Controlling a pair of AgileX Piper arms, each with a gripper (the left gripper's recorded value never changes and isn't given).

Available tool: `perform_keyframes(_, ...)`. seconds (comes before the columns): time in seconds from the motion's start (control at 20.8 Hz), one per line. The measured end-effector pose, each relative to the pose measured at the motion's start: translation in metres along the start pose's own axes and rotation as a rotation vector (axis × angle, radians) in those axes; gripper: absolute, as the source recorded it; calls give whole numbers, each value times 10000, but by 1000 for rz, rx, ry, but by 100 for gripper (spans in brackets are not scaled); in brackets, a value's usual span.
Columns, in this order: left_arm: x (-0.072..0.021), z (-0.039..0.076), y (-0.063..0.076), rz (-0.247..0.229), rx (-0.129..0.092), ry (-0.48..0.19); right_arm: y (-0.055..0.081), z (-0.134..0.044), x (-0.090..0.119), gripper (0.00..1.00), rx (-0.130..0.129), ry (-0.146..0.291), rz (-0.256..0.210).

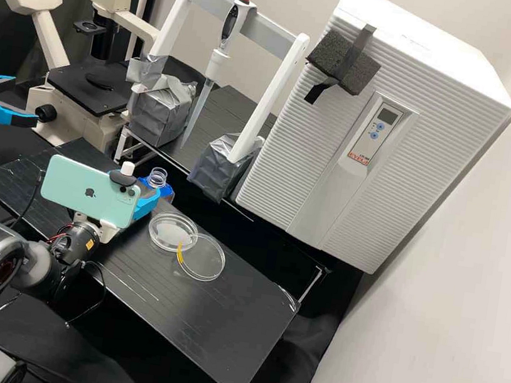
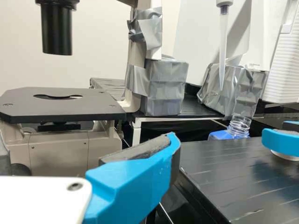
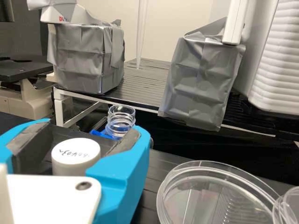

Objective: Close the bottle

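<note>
Right hand (image 3: pixel 78 142) is low over the far-left part of the black ribbed worktop (image 1: pixel 219 313), blue fingers clamped on the white cap (image 3: pixel 75 156), which sits upright w/ handwriting on top. The bottle (image 3: pixel 120 120) is just beyond the fingertips, at the worktop's far edge. It's a clear threaded neck, mouth open, standing upright in a blue holder. Cap and neck are near but not touching; cap isn't over the mouth yet. A teal phone (image 1: pixel 87 190) clipped on that arm hides most of the hand from the high view.

Just right of the hand lie two clear petri dishes (image 1: pixel 172 231), rims overlapping, one w/ a yellow mark. They sit well in from the worktop's right and near edges.

Beyond the bottle there's a gap, then a raised black shelf (image 3: pixel 140 81). On it is a white pipette stand w/ feet wrapped in grey tape (image 1: pixel 221 164), and a pipette (image 1: pixel 213 65) hangs tip-down between them. The right foot is the nearer to the bottle, but apart from it.

Left hand (image 1: pixel 18 100) hangs off the worktop's left edge, beside the microscope (image 1: pixel 75 77), fingers spread and holding nothing, well apart from the bottle. A white ribbed cabinet (image 1: pixel 379 126) closes the far right side.
</note>
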Motion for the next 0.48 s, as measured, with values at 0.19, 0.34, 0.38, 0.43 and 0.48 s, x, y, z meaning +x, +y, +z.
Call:
perform_keyframes(0.19, 0, 0, 0, 0, 0, 0, 0, 0, 0, 0, 0, 0, 0)
perform_keyframes(0.34, 0, 0, 0, 0, 3, 0, 0, 0, 0, 0, 0, 0, 0)
perform_keyframes(0.38, 0, 0, 0, 0, 8, 0, -2, -3, 0, 0, 0, 1, -1)
perform_keyframes(0.43, 0, 0, 0, 0, 8, 0, 2, -6, 4, 0, 0, 3, 0)
perform_keyframes(0.48, 2, 0, 2, 1, 9, 0, 5, -9, 7, 0, 0, 4, 2)
